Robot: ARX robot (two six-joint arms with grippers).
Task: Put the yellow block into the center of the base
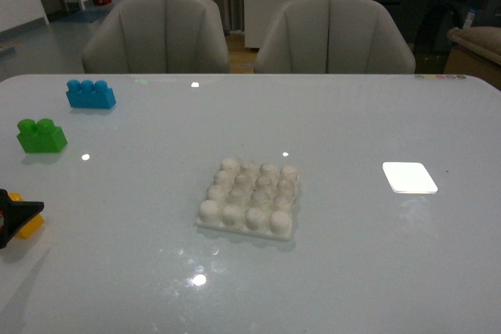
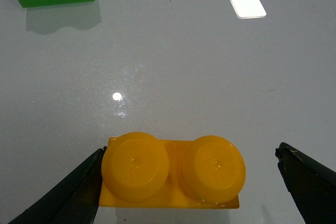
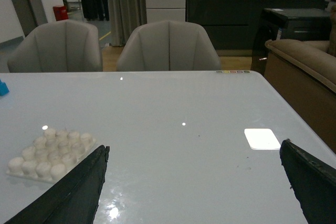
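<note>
While the right claw (image 3: 194,145) gapes, the spread left claw (image 2: 189,151) straddles the yellow block (image 2: 170,174).

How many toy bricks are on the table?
3: blue brick far left, green brick nearer, yellow block nearest at the left edge, inside the open left tool.

Base (image 1: 249,199) at centre; flat square (image 1: 409,177) to its right; block (image 1: 30,227) far left; two-stud brick (image 1: 41,136) behind it; three-stud brick (image 1: 90,94) farther back.

Dim room, lamps overhead.
Pinpoint glare dots the glossy pale-grey bench (image 1: 352,115); shadows are soft; the front view is slightly hazy.
</note>
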